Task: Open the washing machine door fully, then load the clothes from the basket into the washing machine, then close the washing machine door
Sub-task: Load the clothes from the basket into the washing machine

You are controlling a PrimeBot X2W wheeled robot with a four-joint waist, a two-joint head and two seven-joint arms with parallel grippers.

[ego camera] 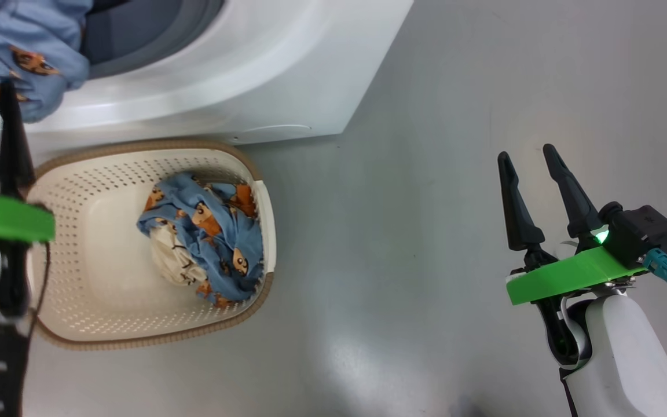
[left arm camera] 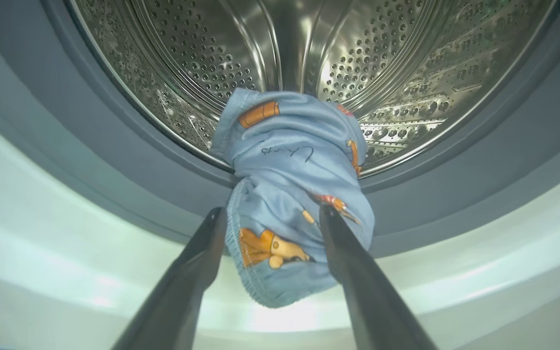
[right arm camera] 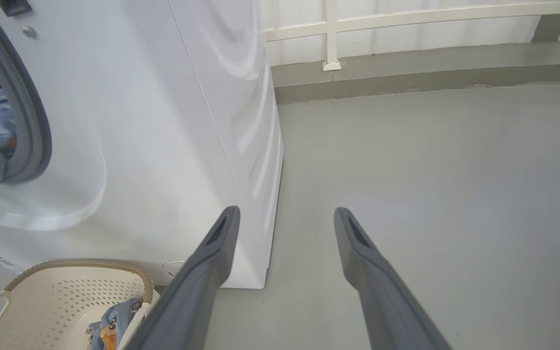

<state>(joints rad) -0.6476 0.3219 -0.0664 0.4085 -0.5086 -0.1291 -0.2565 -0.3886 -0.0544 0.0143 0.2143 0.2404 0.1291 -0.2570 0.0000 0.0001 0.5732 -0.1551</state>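
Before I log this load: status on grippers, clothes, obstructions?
Left gripper open, light blue cartoon-print garment between fingers, draped over grey rubber gasket. Right gripper open, empty. More clothes in cream perforated basket. Garment there could foul closing.

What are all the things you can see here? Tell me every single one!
washing machine: one, white, behind the basket
drum: one, steel, inside the washing machine
gasket: one, grey, around the drum
garment: one, light blue, draped over the gasket
basket: one, cream, on the floor
clothes: one bundle, blue-orange-white, in the basket
floor: one, grey, underneath
railing: one, white, beyond the floor
left gripper: one, dark, open around the garment
right gripper: one, dark, open above the floor
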